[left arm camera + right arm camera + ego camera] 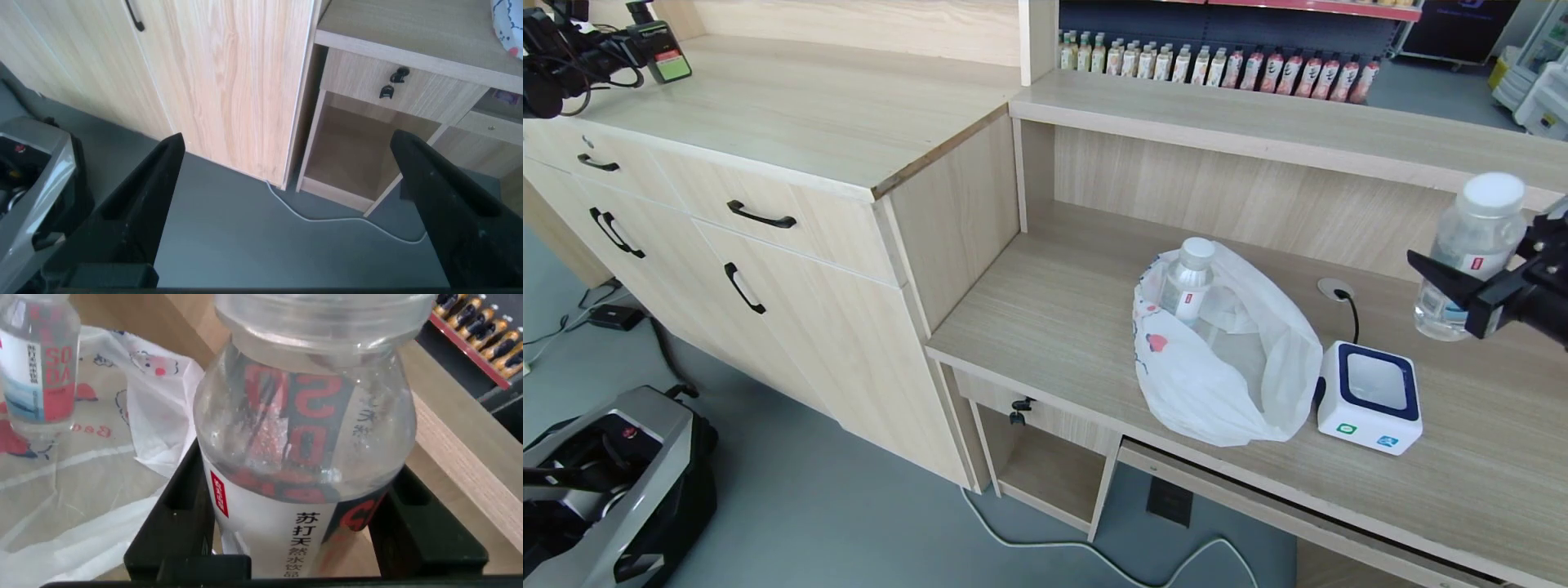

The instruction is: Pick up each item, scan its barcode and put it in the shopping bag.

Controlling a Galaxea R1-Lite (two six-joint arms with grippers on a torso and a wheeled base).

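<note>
The wooden surface (1054,318) spreads below my right end effector (1480,269). On it, to that end effector's left and lower down, the white shopping bag (1233,384) lies open. The scanner (1372,400) sits just beside the bag, on the side nearer my right end effector. That end effector is clenched around a clear water bottle (1470,237), held upright in the air; a second bottle (1188,282) stands inside the bag. My left end effector (286,192) hangs released and empty, high over the floor (237,237) by the cabinet (237,73).

Pale wood-grain worktop (1062,310); adjoining light wooden cabinet (849,343) with black curved handles (760,217); row of small bottled drinks (1217,65) behind; white cable (1086,545) across grey floor (849,506).
</note>
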